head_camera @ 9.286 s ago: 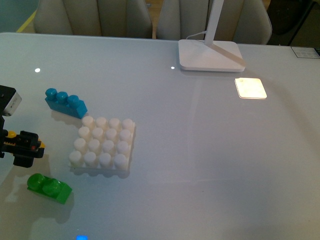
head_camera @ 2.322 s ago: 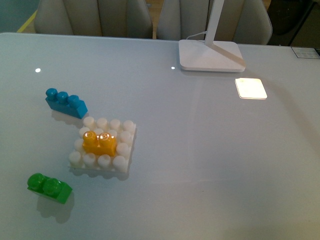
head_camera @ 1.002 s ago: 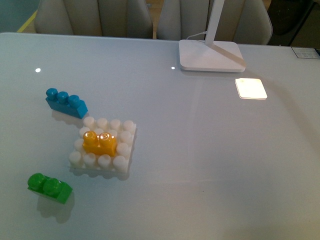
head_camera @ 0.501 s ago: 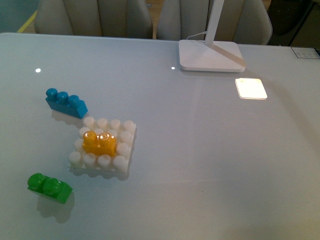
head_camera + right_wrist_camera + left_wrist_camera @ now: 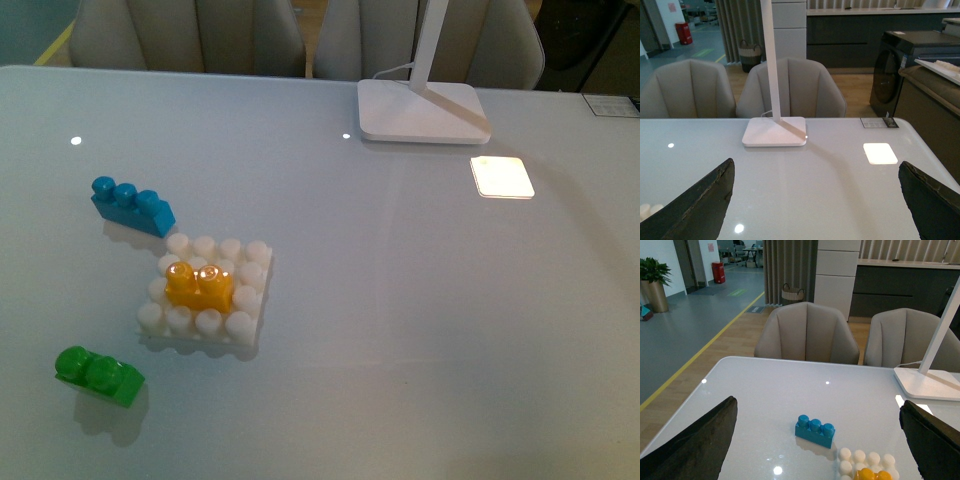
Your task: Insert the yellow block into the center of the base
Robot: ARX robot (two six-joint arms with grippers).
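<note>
The yellow block (image 5: 199, 286) sits studs-up on the middle studs of the base (image 5: 244, 324), between the blue brick (image 5: 131, 204) and green brick (image 5: 98, 376), while my left gripper (image 5: 815, 440) and right gripper (image 5: 815, 200) both hang spread wide and empty.

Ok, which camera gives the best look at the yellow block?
The front view: the whole yellow block sits on the base, unobstructed. The left wrist view catches only its top at the frame edge; the right wrist view misses it.
</note>
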